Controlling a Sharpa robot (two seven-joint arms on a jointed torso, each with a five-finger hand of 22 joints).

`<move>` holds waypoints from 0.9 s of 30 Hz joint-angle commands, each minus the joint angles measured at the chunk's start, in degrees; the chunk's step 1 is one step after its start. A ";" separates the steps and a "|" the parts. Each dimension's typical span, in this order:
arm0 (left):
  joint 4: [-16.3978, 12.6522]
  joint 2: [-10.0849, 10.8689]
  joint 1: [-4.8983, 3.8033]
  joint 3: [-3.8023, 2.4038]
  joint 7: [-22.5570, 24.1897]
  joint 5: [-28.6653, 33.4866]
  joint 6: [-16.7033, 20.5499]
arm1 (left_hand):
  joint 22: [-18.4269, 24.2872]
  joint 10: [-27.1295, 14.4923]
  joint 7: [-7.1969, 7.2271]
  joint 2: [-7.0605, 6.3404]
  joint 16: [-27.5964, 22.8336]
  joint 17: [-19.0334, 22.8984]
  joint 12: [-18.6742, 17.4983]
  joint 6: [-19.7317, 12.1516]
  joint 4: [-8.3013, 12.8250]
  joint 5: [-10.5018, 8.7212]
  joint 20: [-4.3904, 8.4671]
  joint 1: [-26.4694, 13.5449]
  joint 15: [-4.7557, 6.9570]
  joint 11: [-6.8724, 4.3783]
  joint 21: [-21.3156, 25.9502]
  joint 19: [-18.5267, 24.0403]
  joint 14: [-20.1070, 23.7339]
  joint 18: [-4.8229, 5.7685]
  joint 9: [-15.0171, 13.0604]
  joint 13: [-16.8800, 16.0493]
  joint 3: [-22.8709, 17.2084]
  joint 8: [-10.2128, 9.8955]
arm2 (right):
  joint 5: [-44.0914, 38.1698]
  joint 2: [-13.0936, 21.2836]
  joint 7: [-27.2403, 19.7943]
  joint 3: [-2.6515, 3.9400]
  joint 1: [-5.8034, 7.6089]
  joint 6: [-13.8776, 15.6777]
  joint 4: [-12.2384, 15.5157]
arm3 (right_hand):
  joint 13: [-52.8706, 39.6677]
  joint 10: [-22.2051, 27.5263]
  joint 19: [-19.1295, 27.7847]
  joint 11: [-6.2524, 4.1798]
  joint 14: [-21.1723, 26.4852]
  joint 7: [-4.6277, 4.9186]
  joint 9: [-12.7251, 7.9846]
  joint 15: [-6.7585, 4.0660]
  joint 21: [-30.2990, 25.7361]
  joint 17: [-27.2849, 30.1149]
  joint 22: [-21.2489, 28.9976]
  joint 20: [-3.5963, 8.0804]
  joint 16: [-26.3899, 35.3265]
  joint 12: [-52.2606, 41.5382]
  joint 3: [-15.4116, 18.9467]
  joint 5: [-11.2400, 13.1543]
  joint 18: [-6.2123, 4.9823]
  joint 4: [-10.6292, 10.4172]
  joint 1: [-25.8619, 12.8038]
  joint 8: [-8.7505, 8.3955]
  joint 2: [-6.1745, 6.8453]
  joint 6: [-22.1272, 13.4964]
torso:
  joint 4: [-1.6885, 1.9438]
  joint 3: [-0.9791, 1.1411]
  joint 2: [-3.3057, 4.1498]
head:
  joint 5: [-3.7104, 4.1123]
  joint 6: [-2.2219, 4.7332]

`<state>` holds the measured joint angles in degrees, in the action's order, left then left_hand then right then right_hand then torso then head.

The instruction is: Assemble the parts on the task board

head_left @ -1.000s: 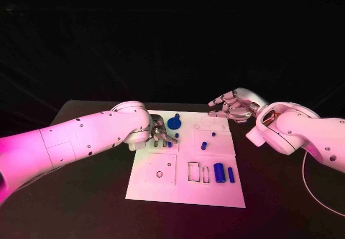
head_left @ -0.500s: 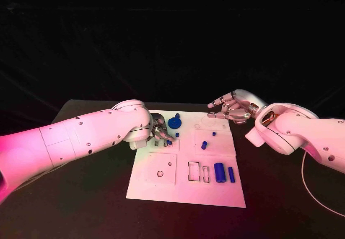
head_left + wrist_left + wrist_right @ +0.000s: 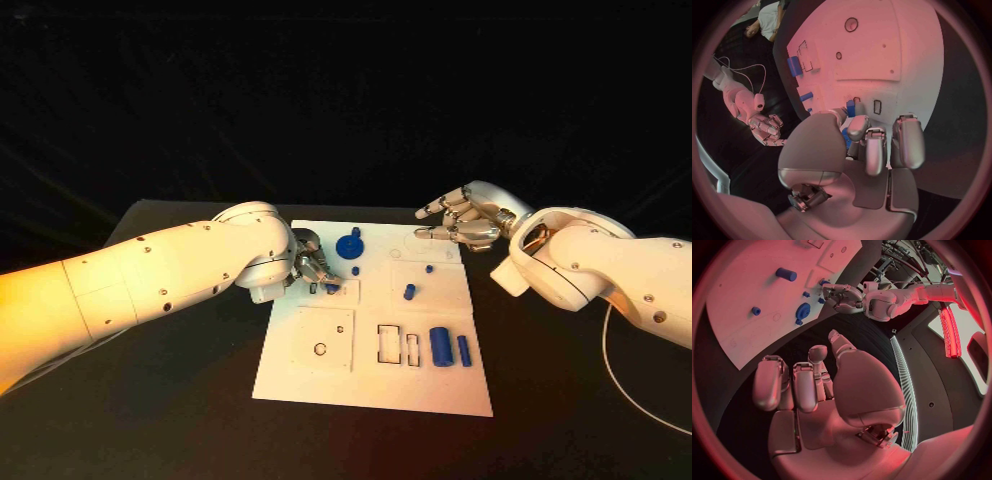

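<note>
Left hand (image 3: 317, 266) slightly lower over task board (image 3: 378, 385), fingers curled.

No legible text, labels, brand marks, numbers or signs in any view. The task board (image 3: 372, 385) carries only outlined recesses and holes, without lettering. The arms' white shells show small dark dots, not characters.
</note>
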<state>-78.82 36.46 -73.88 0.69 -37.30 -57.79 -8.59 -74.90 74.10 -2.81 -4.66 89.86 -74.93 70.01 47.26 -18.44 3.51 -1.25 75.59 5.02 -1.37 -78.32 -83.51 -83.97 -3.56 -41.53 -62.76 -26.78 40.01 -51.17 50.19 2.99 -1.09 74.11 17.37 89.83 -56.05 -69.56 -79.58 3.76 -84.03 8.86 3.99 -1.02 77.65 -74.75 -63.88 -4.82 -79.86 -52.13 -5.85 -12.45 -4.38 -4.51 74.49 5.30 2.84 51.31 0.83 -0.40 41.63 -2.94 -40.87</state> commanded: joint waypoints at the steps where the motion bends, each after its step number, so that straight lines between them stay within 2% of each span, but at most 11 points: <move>1: -0.35 0.23 0.02 0.00 0.86 -0.10 0.92 | -1.21 -0.45 0.15 -0.41 0.14 -15.07 -0.44 0.04 8.18 -0.05 -0.30 -0.55 -0.26 -0.04 0.21 0.26 -6.03 -0.03 -0.15 0.52 -8.59 0.21 | 0.59 -0.19 -0.43 -0.01 -0.17 -1.74 -0.16 | 0.07 0.30 0.38 -0.02 -2.74 0.15 -0.09 0.13 -0.30 0.03 0.13 -0.14 0.22 0.26 0.31 -0.40 -0.71 -0.18 -0.21 0.18 -0.51 -0.08 | -0.01 -0.03 0.00 | -0.09 -0.06; 4: -0.50 0.40 0.03 0.01 1.13 -0.98 1.28 | -1.11 -0.87 0.13 -0.65 0.14 -15.07 -1.09 -0.02 8.59 -0.07 -0.31 -0.76 -0.27 -0.03 0.36 0.32 -6.03 -0.06 -0.28 1.36 -9.26 0.26 | 0.85 -0.27 -0.70 -0.03 -0.25 -2.57 -0.27 | 0.08 0.31 0.37 0.00 -2.74 0.16 -0.10 0.15 -0.31 0.05 0.13 -0.15 0.25 0.22 0.46 -0.42 -0.70 -0.30 -0.31 0.16 -0.48 -0.13 | 0.05 -0.02 0.00 | -0.07 -0.14; 9: -0.71 0.44 0.06 0.01 1.56 -2.74 1.34 | -1.03 -1.41 0.09 -0.95 0.14 -15.07 -1.92 -0.12 9.05 -0.09 -0.33 -0.99 -0.29 0.00 0.50 0.38 -6.03 -0.09 -0.41 2.41 -9.98 0.29 | 1.39 -0.35 -0.92 -0.05 -0.33 -3.57 -0.41 | 0.07 0.31 0.38 0.01 -2.74 0.18 -0.10 0.17 -0.33 0.06 0.14 -0.16 0.27 0.15 0.66 -0.47 -0.70 -0.46 -0.45 0.15 -0.43 -0.18 | -0.05 -0.12 0.05 | -0.10 -0.21; 11: -0.81 0.41 0.07 0.01 1.60 -3.36 1.13 | -1.04 -1.52 0.09 -1.03 0.14 -15.07 -2.10 -0.13 9.13 -0.10 -0.33 -1.02 -0.30 0.00 0.50 0.37 -6.03 -0.08 -0.43 2.64 -10.08 0.29 | 1.46 -0.37 -0.98 -0.06 -0.35 -3.80 -0.45 | 0.07 0.31 0.38 0.01 -2.74 0.18 -0.10 0.17 -0.33 0.06 0.14 -0.16 0.27 0.15 0.66 -0.47 -0.70 -0.46 -0.45 0.15 -0.43 -0.18 | -0.03 -0.07 0.00 | -0.09 -0.27; 16: -1.12 0.38 0.09 0.02 1.37 -4.39 0.40 | -1.08 -1.63 0.09 -1.11 0.14 -15.07 -2.29 -0.13 9.25 -0.10 -0.33 -1.06 -0.30 0.00 0.48 0.36 -6.03 -0.08 -0.45 2.88 -10.22 0.29 | 1.53 -0.38 -1.20 -0.07 -0.39 -4.10 -0.42 | 0.08 0.32 0.40 0.02 -2.73 0.19 -0.11 0.17 -0.37 0.08 0.21 -0.17 0.29 0.12 0.74 -0.52 -0.71 -0.54 -0.51 0.14 -0.44 -0.21 | 0.03 -0.09 0.01 | -0.01 -0.35; 23: -1.36 0.30 0.11 0.04 0.93 -6.80 -1.82 | -1.48 -1.61 0.09 -1.30 0.14 -15.07 -2.39 -0.13 9.50 -0.14 -0.34 -1.13 -0.30 0.00 0.16 0.16 -6.03 0.02 -0.49 3.01 -10.46 0.28 | 1.51 -0.35 -1.44 -0.09 -0.43 -4.05 -0.29 | 0.09 0.33 0.42 0.04 -2.73 0.20 -0.10 0.19 -0.40 0.07 0.25 -0.18 0.30 0.06 0.88 -0.56 -0.72 -0.73 -0.63 0.14 -0.52 -0.25 | 0.15 -0.11 0.00 | -0.02 -0.52; 27: -1.39 0.19 0.12 0.06 0.67 -7.86 -3.25 | -1.65 -1.55 0.09 -1.44 0.14 -15.07 -2.44 -0.10 9.73 -0.14 -0.34 -1.16 -0.30 0.00 0.03 0.07 -6.03 0.06 -0.51 3.08 -10.68 0.27 | 1.48 -0.37 -1.71 -0.10 -0.46 -3.74 -0.28 | 0.09 0.33 0.42 0.04 -2.73 0.20 -0.10 0.19 -0.40 0.07 0.25 -0.18 0.30 0.06 0.88 -0.56 -0.72 -0.73 -0.63 0.14 -0.52 -0.25 | 0.08 -0.09 0.01 | -0.09 -0.64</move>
<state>-80.07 36.79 -73.77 0.75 -36.72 -63.34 -9.14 -74.94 72.78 -3.10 -5.69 89.86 -74.91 67.86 47.01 -17.05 3.27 -1.45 74.53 5.02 -1.44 -78.03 -83.32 -83.97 -3.57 -41.93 -59.73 -28.97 40.04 -49.74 49.88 2.23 -1.18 73.71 14.32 89.47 -56.06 -69.56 -79.38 3.76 -84.03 8.87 3.94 -1.02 77.45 -74.75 -63.72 -5.04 -79.83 -52.13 -5.14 -12.64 -4.38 -5.22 74.28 5.30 2.64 51.30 0.93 -0.50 41.64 -2.97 -41.45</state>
